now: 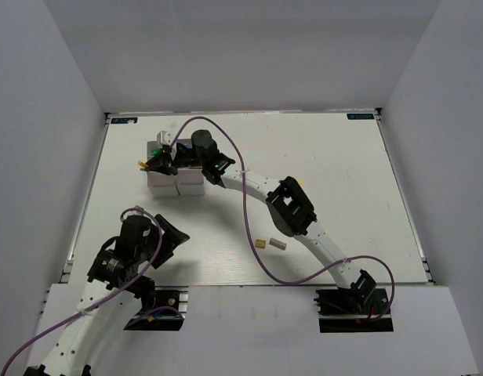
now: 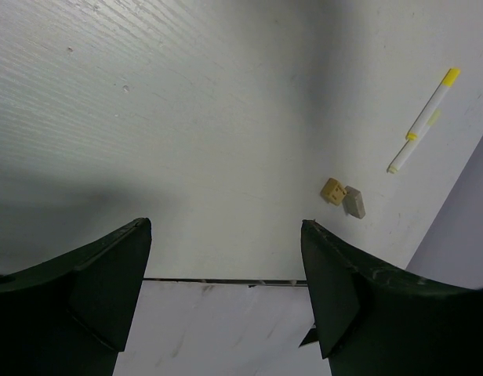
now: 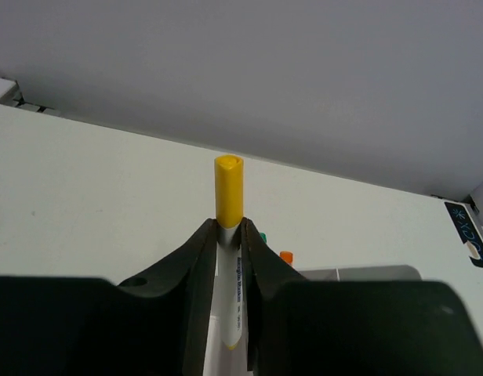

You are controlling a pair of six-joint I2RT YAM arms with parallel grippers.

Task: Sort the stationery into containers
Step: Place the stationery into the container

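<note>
The white divided tray [image 1: 165, 186] stands at the far left of the table. My right gripper [image 1: 157, 162] is over it, shut on a thin white yellow-tipped stick [image 1: 140, 163]; the right wrist view shows the stick [image 3: 229, 188] upright between the fingers, gripper [image 3: 228, 227]. Green [image 3: 262, 236] and orange [image 3: 286, 256] tips stick up from the tray behind. My left gripper [image 1: 177, 233] is open and empty near the front left [image 2: 226, 227]. A tan eraser [image 2: 332, 190], a grey eraser [image 2: 354, 201] and two more yellow-tipped sticks [image 2: 423, 121] lie on the table.
The two erasers [image 1: 269, 244] lie mid-table near the front, under the right arm's reach. A loose stick's yellow tip [image 1: 302, 182] shows beside the right arm's elbow. A purple cable [image 1: 245, 211] loops over the table. Grey walls enclose the table.
</note>
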